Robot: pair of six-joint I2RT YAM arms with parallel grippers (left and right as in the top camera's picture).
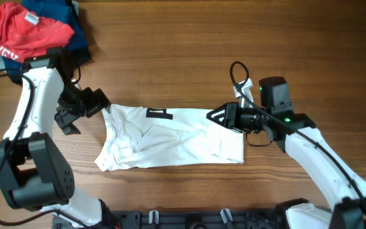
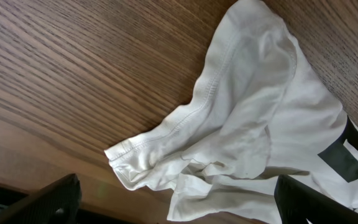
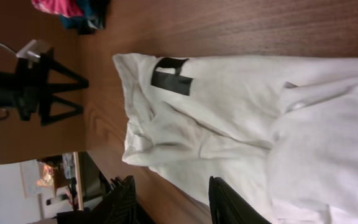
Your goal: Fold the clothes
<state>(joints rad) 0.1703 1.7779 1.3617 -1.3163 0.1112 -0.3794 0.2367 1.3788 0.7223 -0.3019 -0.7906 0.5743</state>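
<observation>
Overhead, a wooden worktop (image 1: 170,38) is seen, and the white shirt (image 1: 170,143) is laid across its middle, wrinkled and stretched in a long band from side to side, with loose folds bunched at the end on the left arm's side. At the far corner on that side a heap is piled: a red T-shirt (image 1: 21,32) on top of navy garments (image 1: 65,19), well apart from the shirt. The left gripper (image 1: 104,104) is held just beside the shirt's far corner. In the left wrist view its jaws are seen spread wide, with nothing gripped and the shirt's hemmed edge lying below them. The right gripper (image 1: 213,116) is placed over the shirt's other end, near its far edge. In the right wrist view its jaws are seen parted, with bare wood and the shirt's edge between them. Whether either finger touches the cloth cannot be made out for certain. A small dark label (image 1: 159,113) is shown near the shirt's far edge, between the two grippers.
</observation>
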